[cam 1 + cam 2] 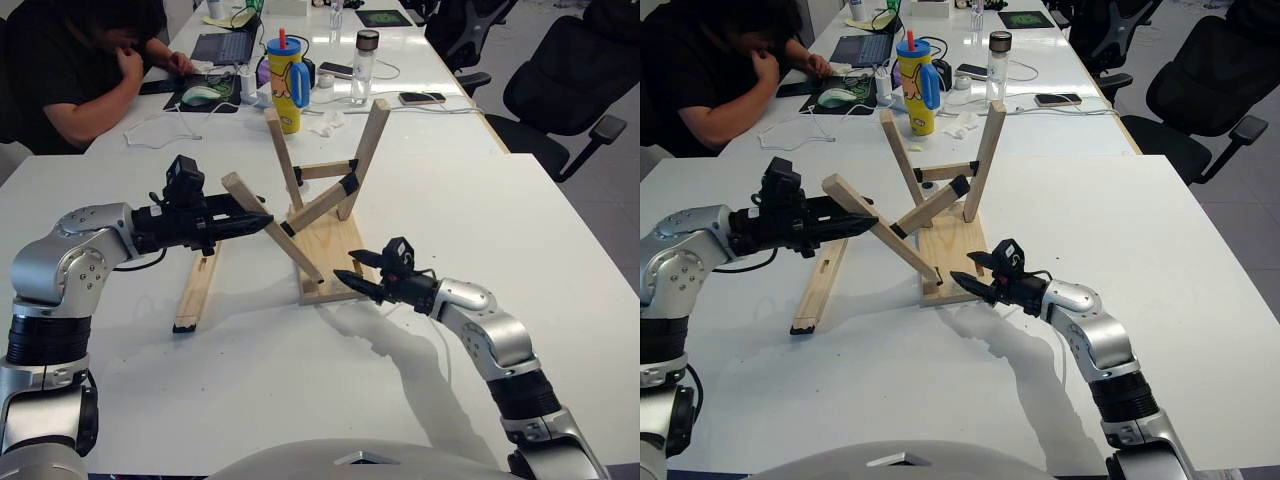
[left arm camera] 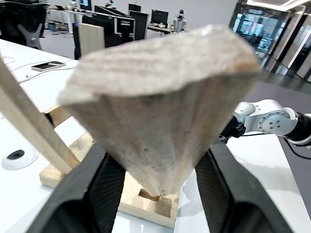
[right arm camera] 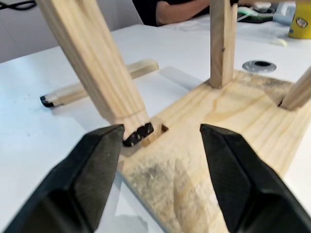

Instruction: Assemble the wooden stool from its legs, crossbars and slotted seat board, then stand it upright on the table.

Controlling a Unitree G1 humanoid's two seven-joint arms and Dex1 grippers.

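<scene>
Currently: left gripper (image 1: 250,222) is clamped across a pale square-section wooden leg (image 1: 300,255), gripping it in its upper part. The leg leans steeply toward 10 o'clock. Its black-tipped foot rests at the near corner slot of the flat pine seat board (image 1: 338,250), which lies slots-up on the white table (image 1: 520,230). The right gripper (image 3: 160,160) has its fingers spread, holds nothing, and hovers just beside that same corner, at 5 o'clock of the board.

Step in hand, as I judge it: seating the third leg. The two slanted wooden legs (image 1: 285,160) already stand in the far slots with a short crossbar (image 1: 325,170) between them. A second black-ended crossbar (image 1: 320,207) runs diagonally below; whether its lower end touches the held leg I cannot tell. The next move wants the leg swung nearer upright and pressed down, with the board steadied. The diagonal crossbar could foul it.

At 9 o'clock lies a loose wooden stick (image 1: 195,290), likely the fourth leg. A yellow cup with blue handle (image 1: 285,85) and a clear bottle (image 1: 363,68) stand at 12 o'clock, well apart.
</scene>
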